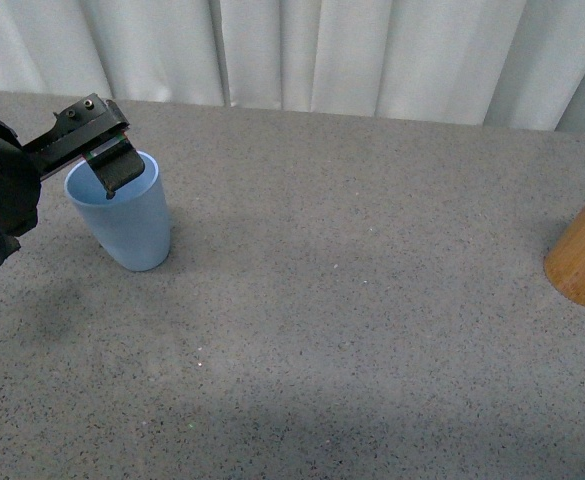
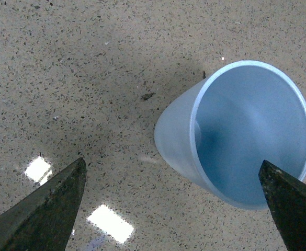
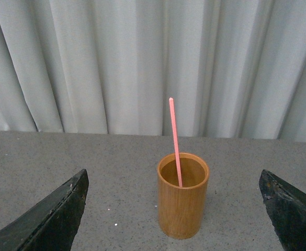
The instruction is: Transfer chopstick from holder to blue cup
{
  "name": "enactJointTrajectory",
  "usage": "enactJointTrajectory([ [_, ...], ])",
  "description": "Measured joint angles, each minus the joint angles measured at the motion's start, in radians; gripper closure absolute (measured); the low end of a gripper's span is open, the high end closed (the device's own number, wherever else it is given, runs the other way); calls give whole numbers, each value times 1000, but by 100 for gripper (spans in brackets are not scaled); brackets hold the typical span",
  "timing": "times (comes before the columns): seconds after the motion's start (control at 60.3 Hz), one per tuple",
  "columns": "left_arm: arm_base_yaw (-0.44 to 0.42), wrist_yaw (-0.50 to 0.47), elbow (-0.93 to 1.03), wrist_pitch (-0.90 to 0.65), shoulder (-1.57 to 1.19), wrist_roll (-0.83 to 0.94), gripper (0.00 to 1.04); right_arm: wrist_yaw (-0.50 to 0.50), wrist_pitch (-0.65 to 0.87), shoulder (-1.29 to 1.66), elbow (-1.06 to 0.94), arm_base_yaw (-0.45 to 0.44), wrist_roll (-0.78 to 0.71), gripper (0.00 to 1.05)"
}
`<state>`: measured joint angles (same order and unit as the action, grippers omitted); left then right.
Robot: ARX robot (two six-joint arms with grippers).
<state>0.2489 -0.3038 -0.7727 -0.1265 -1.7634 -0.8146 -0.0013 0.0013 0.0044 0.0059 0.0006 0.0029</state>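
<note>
Right tool [image 3: 173, 171] gapes empty facing chopstick [image 3: 174, 141] leaning in holder [image 3: 181, 209], left tool [image 1: 112, 168] gapes empty over blue cup [image 1: 132, 225]; off-centre pinch may miss stick or topple holder.

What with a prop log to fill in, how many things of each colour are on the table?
Light blue: 1, the blue cup
Tan-orange: 1, the holder
Salmon-pink: 1, the chopstick, standing in the holder
Total: 3
</note>
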Motion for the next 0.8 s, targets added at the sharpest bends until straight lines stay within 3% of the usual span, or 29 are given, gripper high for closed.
enactJointTrajectory([
  [0.796, -38, -19, -51, -6, -93, -27, 7, 0, 0, 0, 0, 0, 0, 9],
])
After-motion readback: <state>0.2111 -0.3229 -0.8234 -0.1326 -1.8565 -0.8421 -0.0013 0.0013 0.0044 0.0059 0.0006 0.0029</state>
